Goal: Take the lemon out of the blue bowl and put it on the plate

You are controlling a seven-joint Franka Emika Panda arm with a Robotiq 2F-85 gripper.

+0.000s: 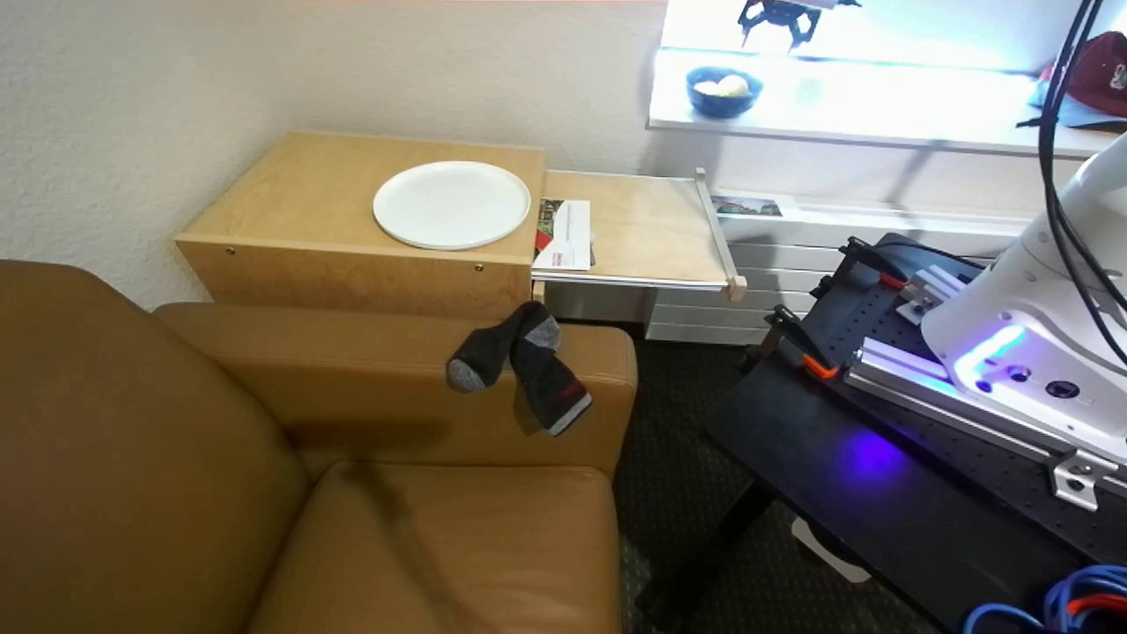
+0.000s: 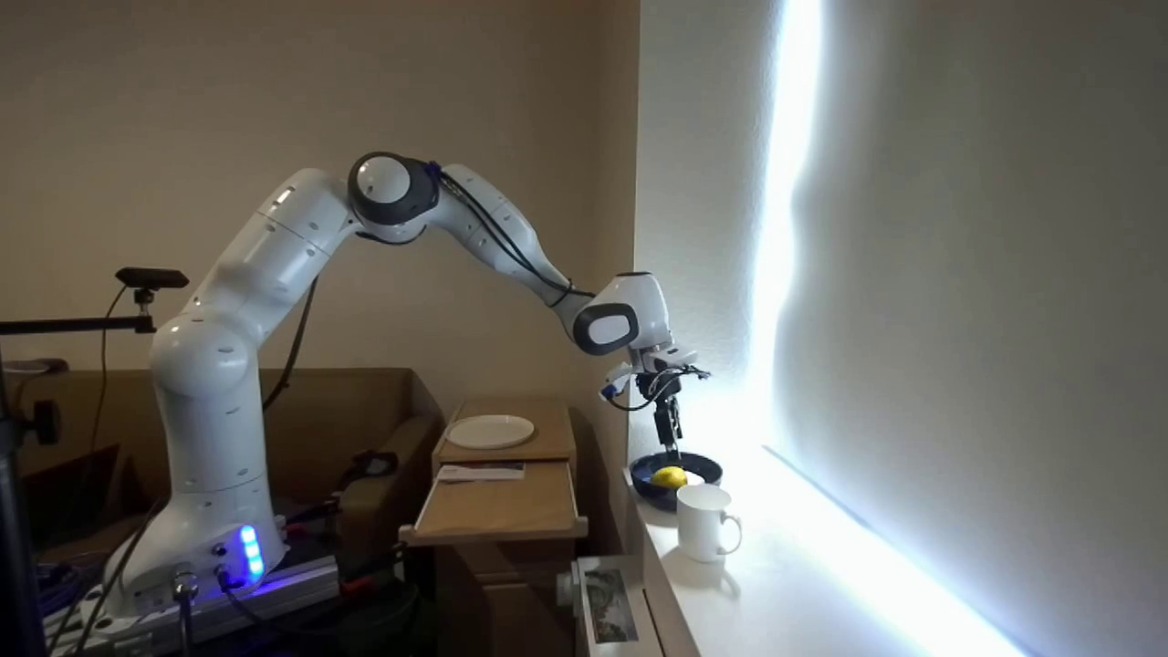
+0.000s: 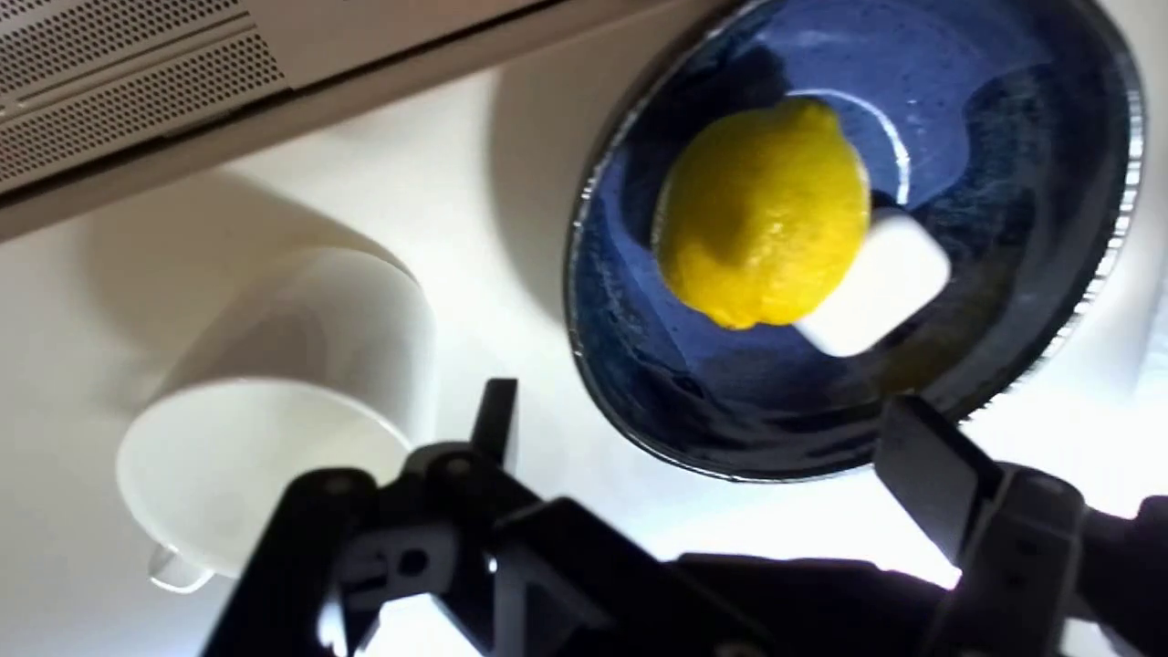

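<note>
Standing far left in an exterior view: black camera on a bar, then our white arm, base glowing blue. Brown sofa behind it; we get that in both exterior views, and dark socks lie on it. Next, our plate, flat on a wooden surface. In front of that, a pull-out shelf carries printed papers. Further right the arm bends down, jaws pointing downward at the blue bowl; tips show against its far side, and we can't tell if they touch. Bowl sits upright on a white surface, our lemon inside. Slightly right, a white mug, upright, handle to the right, hiding part of the bowl.

Wrist view: mug at left, near the bowl, gap between them. Then one pad of the jaws, showing against the white surface between mug and bowl. Then the bowl: lemon resting in it, covering part of a small white block we can't identify. Opposite pad at right, overlapping the bowl's rim in view; contact we can't confirm. Jaws spread wide, holding nothing; lemon lies outside them.
</note>
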